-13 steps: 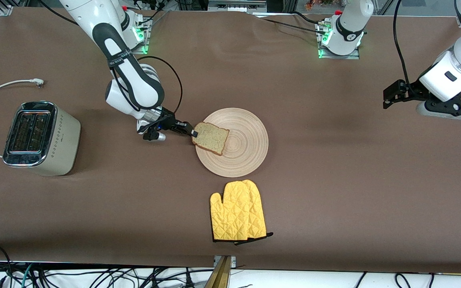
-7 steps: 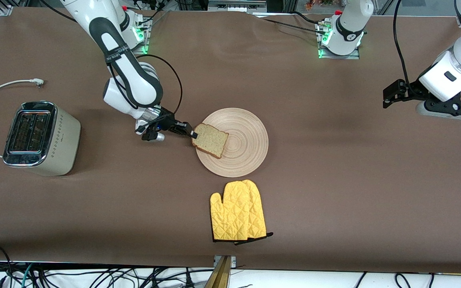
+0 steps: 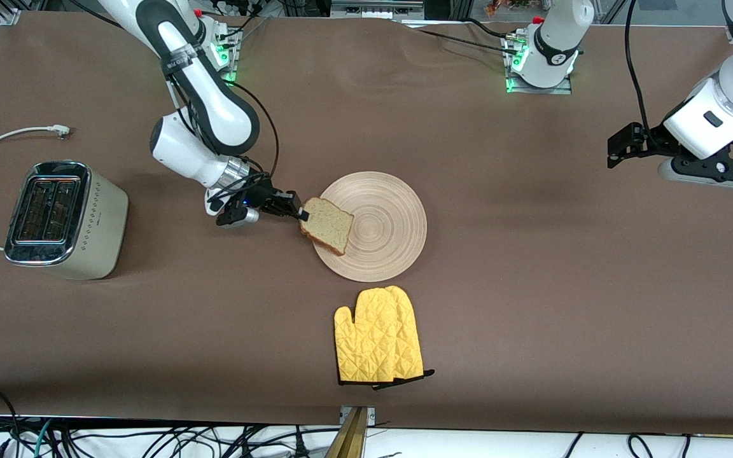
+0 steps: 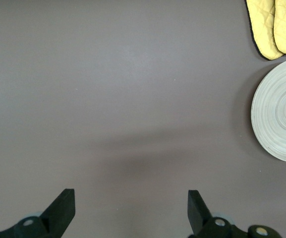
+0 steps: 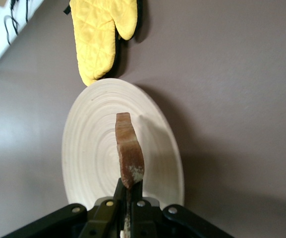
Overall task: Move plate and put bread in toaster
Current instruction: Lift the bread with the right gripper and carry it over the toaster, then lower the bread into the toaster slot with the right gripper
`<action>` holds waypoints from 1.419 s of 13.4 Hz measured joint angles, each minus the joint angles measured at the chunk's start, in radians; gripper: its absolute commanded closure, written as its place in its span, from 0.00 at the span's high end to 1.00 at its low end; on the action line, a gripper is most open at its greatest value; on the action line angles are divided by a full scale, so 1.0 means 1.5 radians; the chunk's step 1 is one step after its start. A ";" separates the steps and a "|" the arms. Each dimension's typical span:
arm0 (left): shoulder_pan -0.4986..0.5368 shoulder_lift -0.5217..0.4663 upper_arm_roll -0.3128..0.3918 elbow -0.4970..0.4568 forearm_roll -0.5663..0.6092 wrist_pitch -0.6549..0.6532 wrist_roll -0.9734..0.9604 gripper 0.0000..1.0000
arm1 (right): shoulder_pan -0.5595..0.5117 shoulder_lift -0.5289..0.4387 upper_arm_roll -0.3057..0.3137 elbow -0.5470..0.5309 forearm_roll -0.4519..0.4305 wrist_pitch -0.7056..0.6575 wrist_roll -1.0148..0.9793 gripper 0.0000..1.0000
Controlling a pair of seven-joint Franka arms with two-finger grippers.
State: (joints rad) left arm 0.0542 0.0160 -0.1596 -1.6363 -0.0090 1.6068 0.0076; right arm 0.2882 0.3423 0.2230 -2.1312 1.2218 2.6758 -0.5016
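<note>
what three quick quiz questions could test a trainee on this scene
1. True or false: the right gripper is shut on the speckled brown bread slice.
2. The slice hangs over: A) the cream two-slot toaster B) the round pale wooden plate C) the yellow quilted oven mitt
3. Fill in: the waiting left gripper, over bare table, is ____.

Key: 1 true; 2 B; 3 open

Right gripper (image 3: pixel 303 213) holds bread (image 3: pixel 326 224) over plate (image 3: pixel 385 222)

One plate (image 3: pixel 379 226), bread (image 3: pixel 327 225), toaster (image 3: pixel 64 219); two mitts (image 3: pixel 376 343).
</note>
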 measured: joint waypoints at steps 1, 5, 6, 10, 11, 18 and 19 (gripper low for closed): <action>0.000 0.000 0.000 0.004 0.000 0.000 0.000 1.00 | 0.001 -0.006 -0.030 0.003 -0.082 -0.049 0.024 0.00; -0.004 -0.001 -0.002 0.010 0.000 -0.002 0.000 1.00 | -0.005 -0.029 -0.205 0.117 -0.333 -0.353 0.059 0.00; -0.004 -0.001 -0.002 0.011 0.000 -0.002 0.000 1.00 | -0.006 -0.039 -0.243 0.148 -0.385 -0.419 0.059 0.00; -0.005 -0.001 -0.003 0.011 0.000 -0.002 0.000 1.00 | -0.008 -0.072 -0.350 0.281 -0.565 -0.614 0.059 0.00; -0.005 -0.001 -0.003 0.012 0.000 -0.002 0.000 1.00 | -0.009 -0.073 -0.364 0.309 -0.604 -0.635 0.058 0.00; -0.004 -0.001 -0.002 0.012 0.000 -0.002 0.000 1.00 | -0.011 -0.068 -0.435 0.369 -0.781 -0.674 0.041 0.00; -0.004 -0.001 -0.002 0.012 0.000 -0.002 0.000 1.00 | -0.013 -0.068 -0.445 0.371 -0.804 -0.674 0.046 0.00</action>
State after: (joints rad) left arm 0.0475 0.0151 -0.1633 -1.6186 -0.0090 1.6033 0.0076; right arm 0.2683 0.2408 -0.4447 -1.5753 0.0156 1.6645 -0.4325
